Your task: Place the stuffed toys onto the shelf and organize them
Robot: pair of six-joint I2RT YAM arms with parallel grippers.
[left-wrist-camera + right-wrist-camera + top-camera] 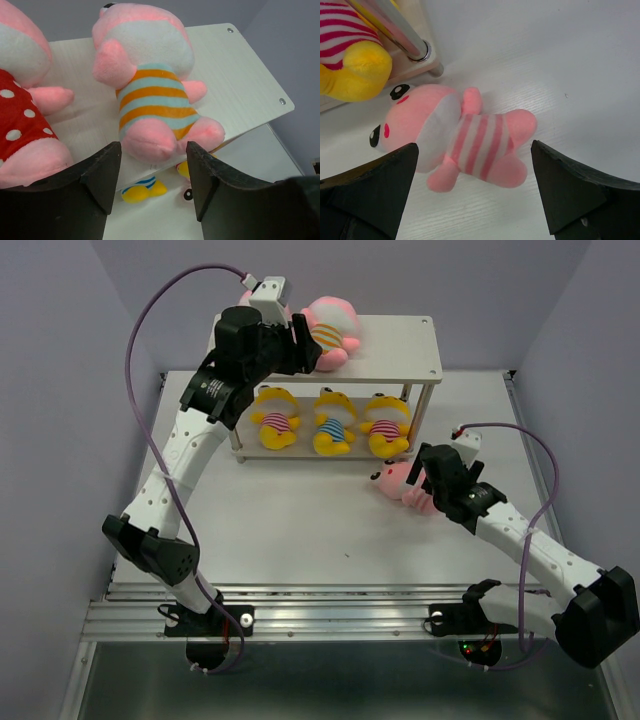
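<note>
On the left, the left gripper (152, 155) is hovering at the shelf's (240, 85) top board, jaws spread on either side of the orange-striped pink toy's (150, 100) feet and gripping nothing. A polka-dot pink toy (20, 115) is sitting just left of it. Three yellow toys (333, 422) are lying in a row on the lower tier. On the right, the right gripper (475, 150) is hanging wide open and empty over the pink-striped toy (475, 142), which is lying on the table (570, 60) near the shelf's right leg. It is likely light and squashy, so pinching across the striped torso looks soundest (limbs would probably flop)
</note>
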